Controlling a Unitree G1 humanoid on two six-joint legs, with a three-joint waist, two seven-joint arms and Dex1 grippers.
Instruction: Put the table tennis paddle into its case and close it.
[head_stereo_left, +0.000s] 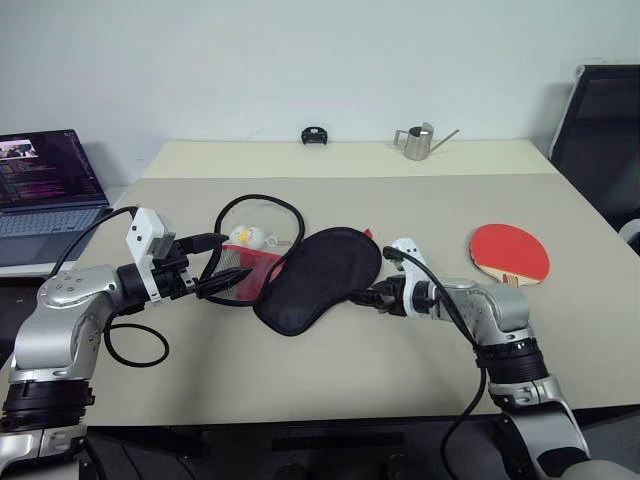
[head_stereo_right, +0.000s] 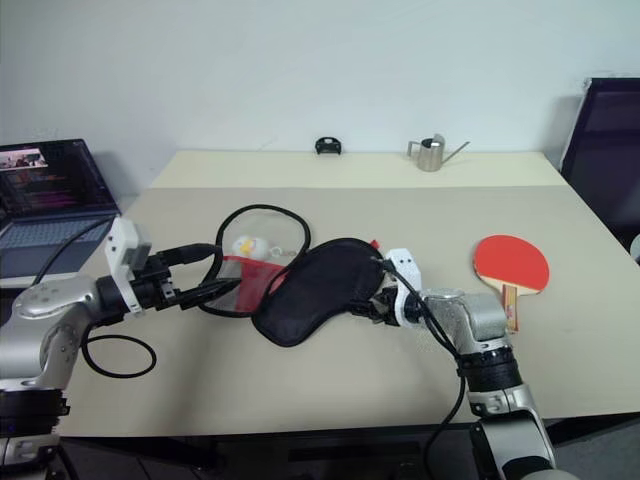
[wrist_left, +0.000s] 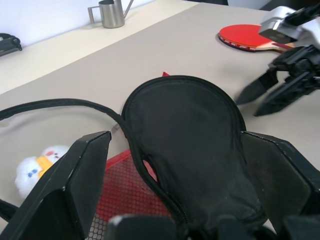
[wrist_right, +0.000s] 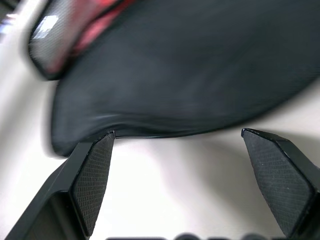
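Behind the beige bench you see a plain white wall, with an open laptop on a separate surface at the robot's left and a dark chair at the far right. At the far edge of the bench stand a small metal watering can and, to its left, a small black object. Locate the case near the middle of the bench: its black side lies uppermost and the cover is unzipped, so that a red mesh-lined panel shows at its left side, with black piping looping out in an open ring. A small white-and-yellow charm rests inside that ring, just beside the red panel. Locate the table tennis paddle well apart from the case, toward the robot's right; it lies flat, red face up, with its handle pointing toward the near edge. Note the left claw: its two black fingers stand wide apart at the left side of the case, level with the red panel, and in the left wrist view the black cover lies between them; you see no grip on it. Note the right claw: its fingers also stand wide apart, pointing leftward at the right edge of the black cover; in the right wrist view the left-hand fingertip sits just at the cover's rim. Whether it touches the fabric cannot be told.
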